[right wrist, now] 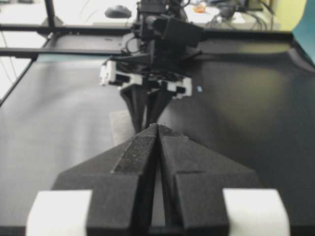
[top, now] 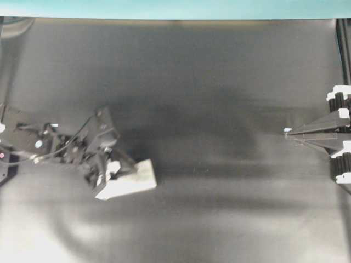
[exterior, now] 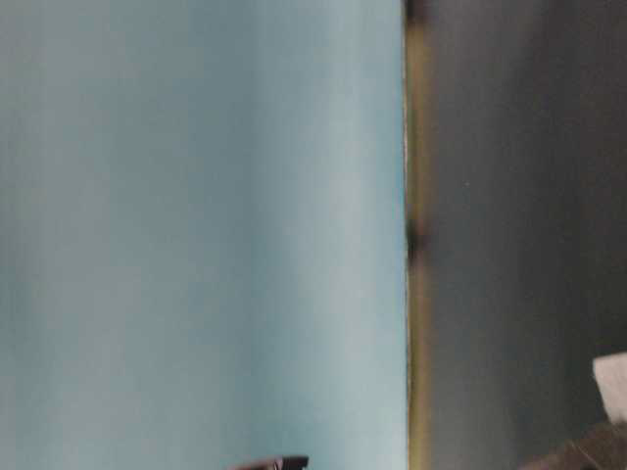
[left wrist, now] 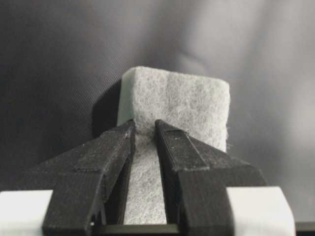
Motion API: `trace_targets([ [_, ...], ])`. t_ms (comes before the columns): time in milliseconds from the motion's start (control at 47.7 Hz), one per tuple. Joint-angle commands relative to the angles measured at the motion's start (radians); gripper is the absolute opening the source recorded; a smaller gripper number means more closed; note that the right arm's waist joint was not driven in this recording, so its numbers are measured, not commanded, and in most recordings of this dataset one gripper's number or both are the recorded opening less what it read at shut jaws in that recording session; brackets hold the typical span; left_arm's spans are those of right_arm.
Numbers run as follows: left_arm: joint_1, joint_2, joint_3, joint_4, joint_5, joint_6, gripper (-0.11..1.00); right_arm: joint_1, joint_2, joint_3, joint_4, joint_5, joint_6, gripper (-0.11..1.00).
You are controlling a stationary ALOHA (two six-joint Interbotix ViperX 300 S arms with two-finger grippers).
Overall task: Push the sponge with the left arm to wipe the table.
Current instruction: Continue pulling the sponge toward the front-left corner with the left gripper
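Note:
The sponge (top: 134, 178) is a plain white block lying at the left of the dark table (top: 219, 71). My left gripper (top: 125, 166) reaches down onto its near end from the left. In the left wrist view the gripper (left wrist: 144, 126) is nearly closed, its fingertips (left wrist: 123, 135) dig into the sponge's fuzzy top (left wrist: 182, 98) and pinch a narrow strip of it. My right gripper (top: 287, 133) is shut and empty at the far right, its tips together in its wrist view (right wrist: 158, 127). That view also shows the left arm (right wrist: 152, 44) and part of the sponge (right wrist: 120, 125).
A teal strip (top: 175, 8) runs along the table's far edge. A tiny white speck (top: 287, 130) lies by the right gripper's tip. The table-level view is mostly a blurred teal surface (exterior: 196, 235), with a corner of the sponge (exterior: 612, 384) at lower right.

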Motion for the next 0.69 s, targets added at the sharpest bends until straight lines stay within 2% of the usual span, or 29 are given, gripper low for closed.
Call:
trace_targets([
  [0,-0.061,-0.009,0.012,0.003,0.003,-0.015,0.17,0.0,0.003,-0.006,0.0,-0.005,0.0,-0.01],
  [210,-0.167,-0.008,0.012,0.005,0.003,-0.075,0.17,0.0,0.002,-0.006,0.0,-0.005,-0.002,-0.01],
  [462,-0.295,-0.006,0.008,0.005,0.005,-0.216,0.17,0.0,0.0,-0.005,0.002,-0.002,0.002,-0.01],
  [587,-0.354,-0.005,0.0,0.003,0.003,-0.229,0.17,0.0,0.0,-0.006,0.002,0.002,0.002,-0.01],
  [671,-0.367,-0.005,-0.009,0.005,0.005,-0.229,0.17,0.0,0.0,-0.005,0.0,0.002,0.002,-0.01],
])
